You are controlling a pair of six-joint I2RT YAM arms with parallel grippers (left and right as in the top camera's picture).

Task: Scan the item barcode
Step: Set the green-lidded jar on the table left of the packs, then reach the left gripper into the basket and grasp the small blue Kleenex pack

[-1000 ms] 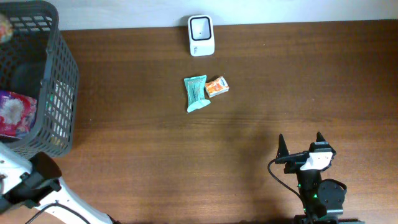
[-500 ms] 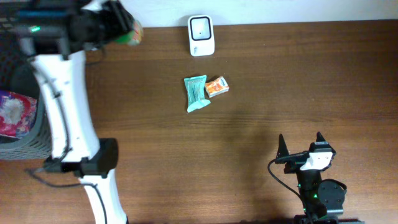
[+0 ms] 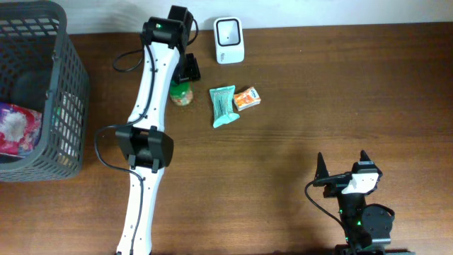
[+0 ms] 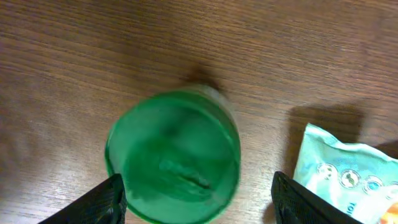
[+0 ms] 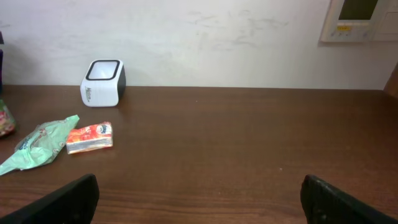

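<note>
No complete word, number or brand can be read in any view. In the right wrist view, a dark line of print runs down the side of the white scanner (image 5: 103, 83) at upper left. A blue mark with pale lettering sits on the orange packet (image 5: 89, 137) at left centre, and the wall panel (image 5: 359, 18) in the upper right corner carries a screen and small marks, all too small to make out. In the left wrist view, the teal packet (image 4: 342, 168) at lower right bears white round emblems and white lettering cut off by the frame edge, also illegible.
</note>
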